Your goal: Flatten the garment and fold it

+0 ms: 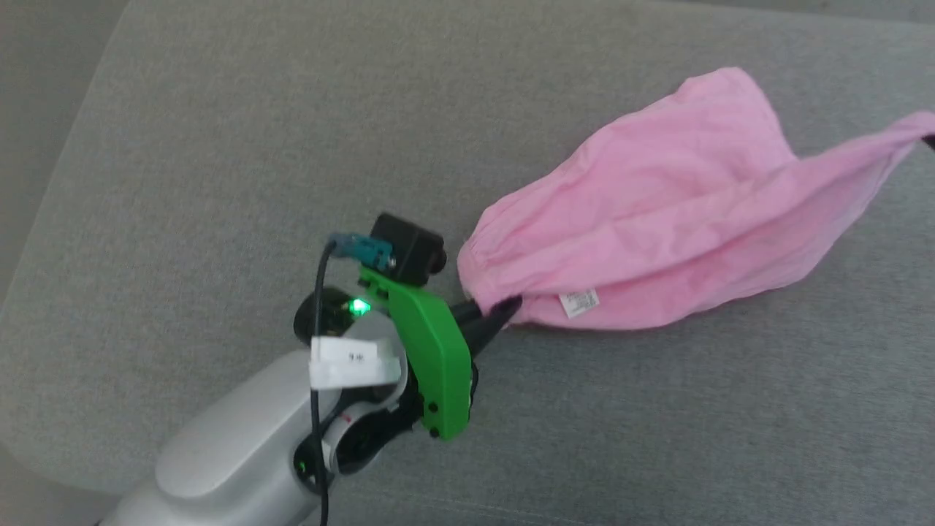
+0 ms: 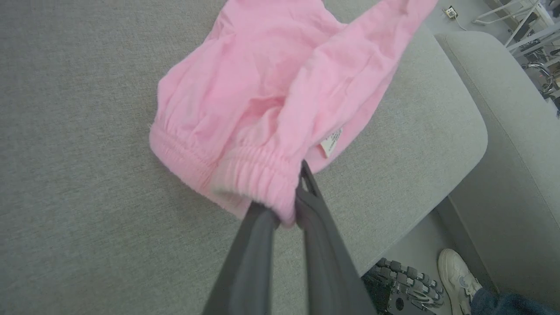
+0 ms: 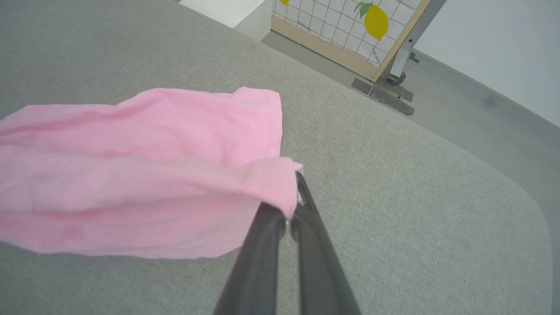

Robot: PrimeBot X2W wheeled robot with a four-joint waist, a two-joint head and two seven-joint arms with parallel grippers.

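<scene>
The garment [image 1: 679, 219], pink shorts with a gathered waistband, hangs stretched just above the grey cushion [image 1: 219, 161]. My left gripper [image 1: 504, 307] is shut on the waistband's lower corner, beside a small white care label [image 1: 579, 303]. In the left wrist view the garment [image 2: 267, 100] bunches between the left gripper's [image 2: 286, 214] dark fingers. My right gripper [image 3: 292, 210] is shut on a leg hem corner of the garment [image 3: 131, 175]; in the head view that corner is pulled out to the right edge, where a dark tip of the right gripper [image 1: 929, 140] just shows.
The cushion's rounded edge [image 2: 477, 144] drops to the floor, where a person's white shoe [image 2: 457, 271] stands beside a dark tracked part [image 2: 402, 284]. Another grey cushion [image 2: 512, 131] lies beyond the gap. A lemon-print gridded panel [image 3: 345, 30] stands on the floor past the cushion.
</scene>
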